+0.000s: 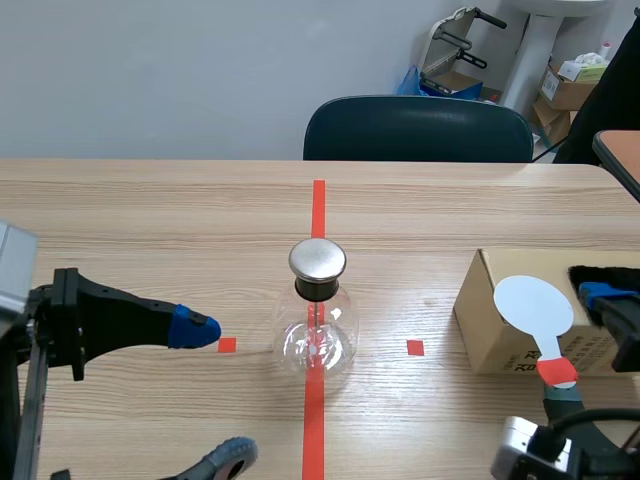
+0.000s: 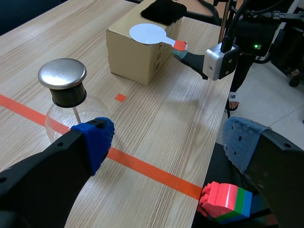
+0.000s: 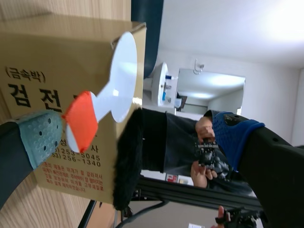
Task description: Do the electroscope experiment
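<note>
pale wood-grain table (image 1: 150, 220) — round glass flask (image 1: 315, 345), domed steel cap (image 1: 317, 259), cardboard box (image 1: 490, 320).

light: bright, even | shadows: soft, faint | glare: metal cap (image 1: 317, 259)

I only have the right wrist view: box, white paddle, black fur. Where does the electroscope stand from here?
Observer: The electroscope flask stands upright on the central tape line, to the left of the box and apart from it.
Operator: Is the left arm crowding it?
Observer: The left gripper is open. Its blue pad sits to the flask's left, with bare table between them.
Operator: Is the top free to touch?
Observer: Yes, the metal cap is uncovered and nothing touches it.
</note>
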{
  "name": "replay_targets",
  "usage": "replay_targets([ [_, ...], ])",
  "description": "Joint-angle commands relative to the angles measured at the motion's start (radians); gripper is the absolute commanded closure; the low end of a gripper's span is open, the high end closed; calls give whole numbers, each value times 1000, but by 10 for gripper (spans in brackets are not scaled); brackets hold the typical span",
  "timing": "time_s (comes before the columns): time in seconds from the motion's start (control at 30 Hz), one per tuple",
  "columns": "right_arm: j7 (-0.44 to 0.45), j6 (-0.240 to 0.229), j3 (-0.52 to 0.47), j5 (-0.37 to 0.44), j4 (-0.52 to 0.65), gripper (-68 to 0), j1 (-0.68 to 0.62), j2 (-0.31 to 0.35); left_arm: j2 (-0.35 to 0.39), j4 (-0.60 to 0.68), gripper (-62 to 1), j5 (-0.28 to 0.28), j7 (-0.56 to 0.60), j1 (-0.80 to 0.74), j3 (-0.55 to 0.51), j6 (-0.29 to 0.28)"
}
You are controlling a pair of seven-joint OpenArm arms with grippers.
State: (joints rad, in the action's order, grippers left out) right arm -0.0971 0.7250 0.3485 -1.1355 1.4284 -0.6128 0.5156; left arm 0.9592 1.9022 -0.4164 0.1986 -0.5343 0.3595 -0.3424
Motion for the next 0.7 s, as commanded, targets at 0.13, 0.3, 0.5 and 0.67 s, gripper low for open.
replay_targets([
  [0.13,18,58,-7,-2,7,-679,7,5,2,7,-491,-6,14,0,-5,-4],
  [0.3,48,58,-7,-2,-14,-679,7,5,2,7,-491,-6,14,0,-5,-4],
  [0.5,58,57,-7,2,-40,-679,7,5,2,7,-491,-6,14,0,-5,-4],
  [0.67,51,56,-7,2,-40,-679,13,-11,2,7,-491,-6,14,0,-6,-1],
])
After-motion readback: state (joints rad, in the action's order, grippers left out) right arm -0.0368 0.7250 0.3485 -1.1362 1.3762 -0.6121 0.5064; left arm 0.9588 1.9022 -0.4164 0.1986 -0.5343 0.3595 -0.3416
